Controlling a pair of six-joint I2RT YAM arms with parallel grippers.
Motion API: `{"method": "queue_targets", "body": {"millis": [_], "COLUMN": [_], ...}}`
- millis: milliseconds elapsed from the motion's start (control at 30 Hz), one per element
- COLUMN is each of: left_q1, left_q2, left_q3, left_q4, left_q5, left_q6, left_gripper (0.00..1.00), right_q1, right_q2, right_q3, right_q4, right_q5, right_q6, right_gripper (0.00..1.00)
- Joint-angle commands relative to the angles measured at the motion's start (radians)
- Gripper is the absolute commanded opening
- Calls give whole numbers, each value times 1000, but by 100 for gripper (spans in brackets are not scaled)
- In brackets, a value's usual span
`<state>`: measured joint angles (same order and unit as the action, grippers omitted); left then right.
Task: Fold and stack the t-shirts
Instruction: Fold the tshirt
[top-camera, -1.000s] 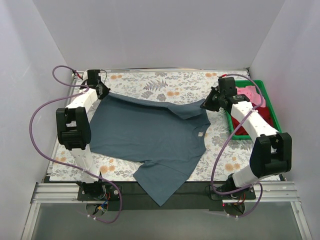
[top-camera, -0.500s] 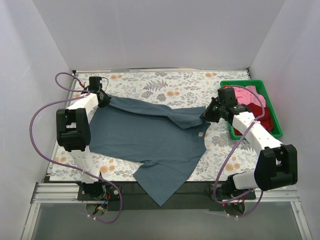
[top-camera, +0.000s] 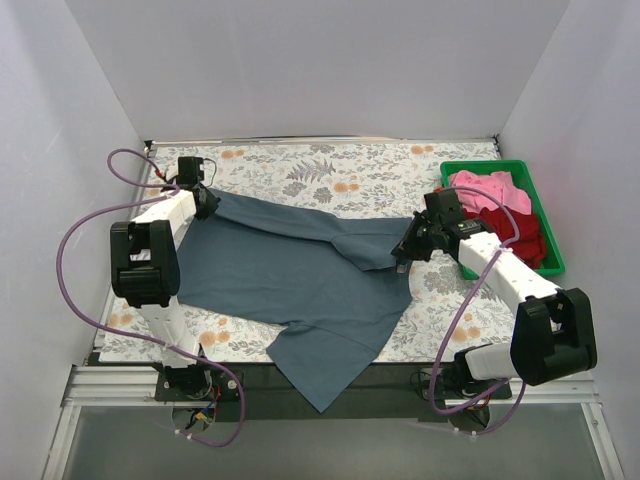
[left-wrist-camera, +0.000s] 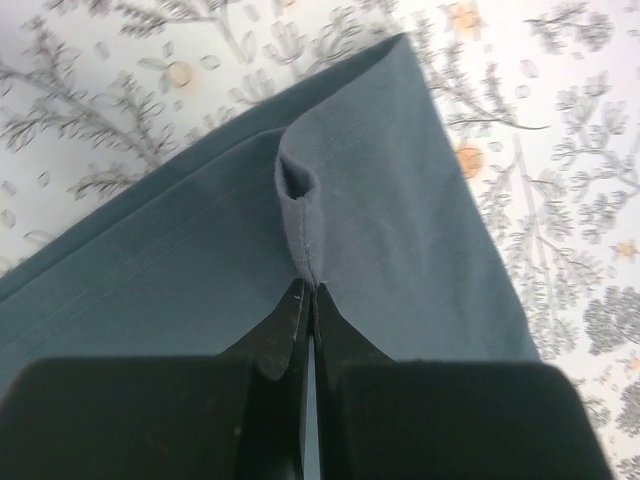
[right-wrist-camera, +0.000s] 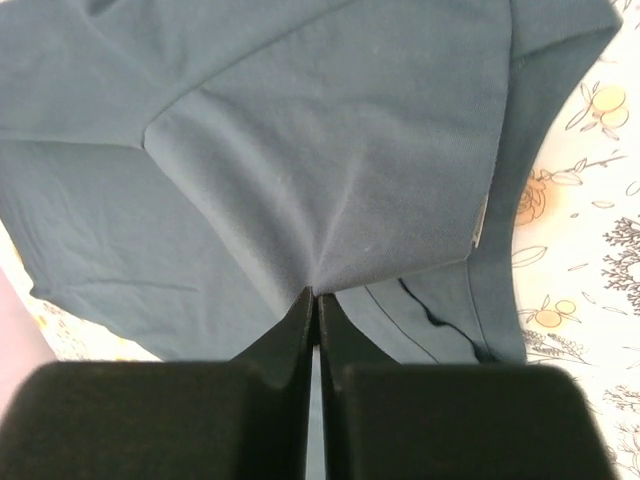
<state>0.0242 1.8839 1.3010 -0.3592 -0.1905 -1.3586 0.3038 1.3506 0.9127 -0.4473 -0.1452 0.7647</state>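
left tool (left-wrist-camera: 307, 290), right tool (right-wrist-camera: 315, 295), pinching blue-grey t-shirt (top-camera: 290, 270) far edge

Three shirts: one blue-grey shirt (top-camera: 290, 265) between the grippers, one pink shirt (top-camera: 487, 188) and one red shirt (top-camera: 515, 228) just past the right gripper (top-camera: 402, 252). Two grippers, counting the left gripper (top-camera: 210, 200). One bin (top-camera: 485, 165). One flowered cloth (top-camera: 330, 170).

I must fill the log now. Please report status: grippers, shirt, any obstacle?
Left gripper, right gripper: shut on blue-grey t-shirt, one corner folded over. Nothing blocking; pink t-shirt, dark red t-shirt in green bin.
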Motion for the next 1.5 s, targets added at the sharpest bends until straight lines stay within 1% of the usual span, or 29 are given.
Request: {"method": "queue_targets", "body": {"millis": [0, 33, 67, 133, 167, 200, 233, 300, 333, 433, 467, 500, 533, 633, 700, 833, 967, 1000, 1100, 1133, 1167, 1233, 1300, 1467], "left_q1": [5, 5, 5, 6, 11, 14, 22, 26, 28, 26, 26, 28, 28, 26, 26, 26, 28, 28, 36, 40, 43, 49, 59, 94], "left_q2": [-71, -71, -66, -65, -69, -77, -78, -89, -91, -97, -98, -95, -89, -63, -34, -5, 9, 11, 3, -9, -20, -66, -92, -155], "left_q3": [-37, -43, -51, -52, -55, -55, -55, -36, -28, 9, 18, 26, 35, 58, 75, 58, 5, -21, -78, -94, -118, -198, -242, -361], "left_q4": [-32, -34, -35, -47, -47, -46, -43, -43, -41, -27, -21, -11, 9, 31, 34, 43, 43, 42, 0, -18, -29, -30, -21, -40], "left_q5": [-84, -87, -98, -115, -127, -129, -132, -141, -145, -148, -144, -138, -129, -119, -122, -141, -179, -188, -205, -216, -224, -237, -239, -184], "left_q6": [-39, -42, -43, -56, -59, -57, -51, -39, -21, 27, 44, 59, 73, 131, 159, 156, 119, 110, 27, -38, -69, -108, -149, -235], "left_gripper": [0, 0, 0, 2, 3, 6, 12, 21, 29, 48, 55, 66, 68, 69, 69, 69, 69, 69, 69, 69, 69, 69, 69, 69], "right_q1": [12, 12, 15, 21, 23, 23, 23, 21, 17, 6, 5, 3, -6, -32, -42, -55, -57, -55, -55, -55, -55, -57, -57, -69], "right_q2": [7, 10, 13, 10, 5, -8, -17, -34, -34, -15, -4, 21, 34, 94, 140, 209, 283, 292, 331, 338, 350, 357, 367, 441], "right_q3": [-23, -28, -29, -40, -43, -46, -44, -32, -19, 27, 38, 47, 58, 92, 118, 141, 138, 135, 132, 129, 124, 98, 81, 107], "right_q4": [2, 1, 2, 1, -1, -5, -10, -19, -22, -19, -18, -8, 1, 50, 82, 128, 163, 179, 205, 209, 220, 236, 260, 288], "right_q5": [-25, -33, -39, -51, -53, -45, -28, 40, 71, 102, 120, 140, 159, 176, 190, 173, 153, 124, 110, 104, 95, 65, 65, 96], "right_q6": [4, -7, -14, -42, -53, -79, -97, -163, -183, -248, -258, -265, -274, -281, -288, -297, -295, -298, -298, -295, -292, -275, -266, -297], "right_gripper": [9, 12, 19, 27, 33, 38, 44, 46, 47, 45, 44, 43, 42, 38, 38, 39, 41, 41, 42, 42, 43, 43, 44, 45]}}
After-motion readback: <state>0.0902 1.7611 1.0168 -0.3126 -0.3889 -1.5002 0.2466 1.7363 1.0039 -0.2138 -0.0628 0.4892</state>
